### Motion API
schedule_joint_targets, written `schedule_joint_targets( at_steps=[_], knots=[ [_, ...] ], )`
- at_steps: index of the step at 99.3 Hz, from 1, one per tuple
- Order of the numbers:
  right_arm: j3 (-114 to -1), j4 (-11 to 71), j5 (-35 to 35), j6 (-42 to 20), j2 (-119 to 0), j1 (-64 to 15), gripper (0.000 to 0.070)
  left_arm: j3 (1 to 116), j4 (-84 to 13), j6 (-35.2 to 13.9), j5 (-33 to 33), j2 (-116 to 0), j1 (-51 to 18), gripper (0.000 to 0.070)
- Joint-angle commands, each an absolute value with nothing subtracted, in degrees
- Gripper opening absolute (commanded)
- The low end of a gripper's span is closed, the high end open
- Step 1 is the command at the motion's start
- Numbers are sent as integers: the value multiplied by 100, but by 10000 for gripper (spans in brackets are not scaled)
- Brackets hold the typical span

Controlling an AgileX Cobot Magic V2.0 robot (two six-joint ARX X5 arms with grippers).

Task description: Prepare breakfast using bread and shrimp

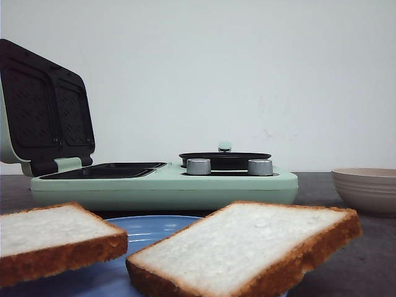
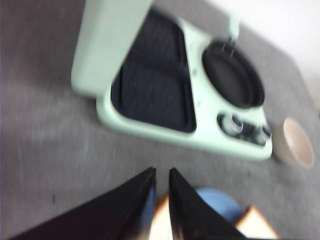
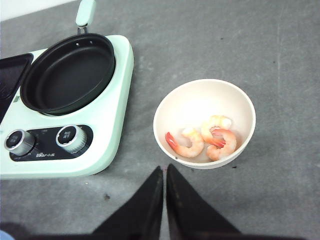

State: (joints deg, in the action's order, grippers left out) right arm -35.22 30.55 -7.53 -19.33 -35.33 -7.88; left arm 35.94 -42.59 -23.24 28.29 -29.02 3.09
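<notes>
Two slices of white bread, the left slice (image 1: pixel 49 232) and the right slice (image 1: pixel 247 244), lie on a blue plate (image 1: pixel 145 228) at the table's front. My left gripper (image 2: pixel 161 171) hovers high over the left slice (image 2: pixel 161 222), its fingers a narrow gap apart and empty; this view is blurred. Three orange-red shrimp (image 3: pixel 187 145) lie in a cream bowl (image 3: pixel 160 107) on the right of the table. My right gripper (image 3: pixel 164 167) is shut and empty above the table just in front of that bowl. Neither gripper shows in the front view.
A mint-green breakfast maker (image 1: pixel 161 185) stands mid-table. Its lid (image 1: pixel 43 105) is open and upright at the left over dark grill plates (image 1: pixel 105 170). A black pan (image 3: pixel 65 72) sits on its right half behind two silver knobs (image 1: pixel 198 166). The bowl (image 1: pixel 365 189) stands right of it.
</notes>
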Motion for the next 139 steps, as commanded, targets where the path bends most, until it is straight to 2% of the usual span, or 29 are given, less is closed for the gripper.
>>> schedule_joint_targets(
  at_steps=[1, 12, 18, 31, 37, 47, 54, 68, 76, 102, 119, 139],
  knots=[
    [-3603, 3013, -913, -1859, -3590, -801, 0, 3594, -4510, -2276, 2856, -2904, 279, 105],
    [-3601, 2993, -1098, -1776, -3590, -801, 0, 3376, -4672, -2552, 2875, -2733, 187, 315],
    [-3601, 2961, -1179, -1708, -3590, -801, 1, 3190, -4670, -2812, 2880, -2571, 123, 371],
    [-3603, 2895, -1223, -1693, -3588, -801, 21, 2705, -4650, -3398, 2956, -2119, -25, 373],
    [-3603, 2882, -1223, -1693, -3588, -801, 46, 2443, -4532, -3739, 3061, -1887, -89, 400],
    [-3603, 2875, -1221, -1691, -3588, -801, 82, 2023, -4346, -4292, 3177, -1551, -207, 402],
    [-3603, 2875, -1221, -1664, -3588, -801, 82, 1809, -4381, -4453, 3173, -1402, -296, 402],
    [-3601, 2875, -1221, -1605, -3588, -801, 82, 1597, -4434, -4576, 3118, -1326, -438, 413],
    [-3603, 2875, -1221, -1605, -3588, -801, 82, 1562, -4525, -4595, 2945, -1339, -508, 480],
    [-3601, 2875, -1221, -1608, -3590, -801, 82, 1332, -4473, -4641, 2840, -1343, -770, 479],
    [-3603, 2877, -1221, -1608, -3588, -801, 82, 1087, -3959, -4915, 2932, -1343, -993, 476],
    [-3601, 2877, -1223, -1608, -3588, -801, 82, 972, -3555, -5006, 2899, -1472, -1168, 476]
  ],
)
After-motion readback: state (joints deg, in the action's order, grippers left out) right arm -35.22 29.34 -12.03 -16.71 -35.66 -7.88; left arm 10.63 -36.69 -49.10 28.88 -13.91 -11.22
